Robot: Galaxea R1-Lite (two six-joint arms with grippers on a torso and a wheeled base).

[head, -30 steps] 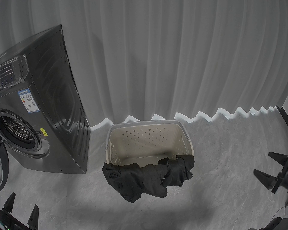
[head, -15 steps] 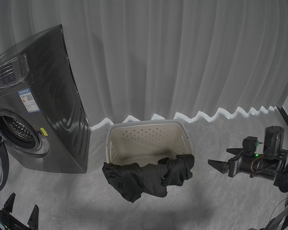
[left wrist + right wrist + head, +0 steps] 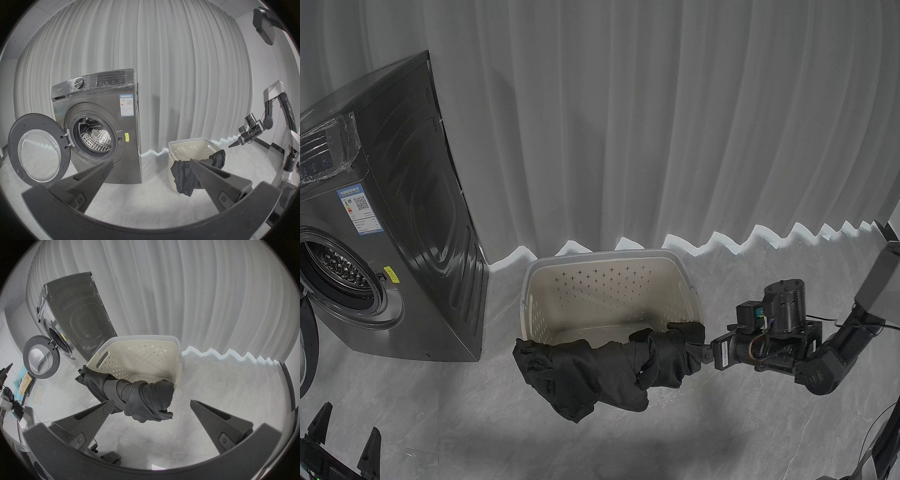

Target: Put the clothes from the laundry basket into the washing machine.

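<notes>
The dark garment [image 3: 594, 372] hangs over the rim of the laundry basket [image 3: 606, 294] at the basket's 6 o'clock. Part of it is twisted into a thick roll along the rim and part sags down the outer wall toward the floor [image 3: 750, 431]. What can be seen of the basket's inside holds no other clothes.

The garment looks soft, limp and light. It will probably stretch and trail when lifted instead of keeping its shape, and a loose fold could snag on the rim. The bunched roll at its 3 o'clock end seems the best place to grip, since several layers are gathered there.

The right tool [image 3: 150, 402] is at that end with its jaws spread wide on either side of the bundle, not yet clamped on it. The left tool [image 3: 347, 432] is held back, well away from the basket, also spread and holding nothing.

The washing machine [image 3: 419, 206] stands at the basket's 9 o'clock. Its door [image 3: 39, 150] is swung open and the drum [image 3: 93, 137] is exposed.
</notes>
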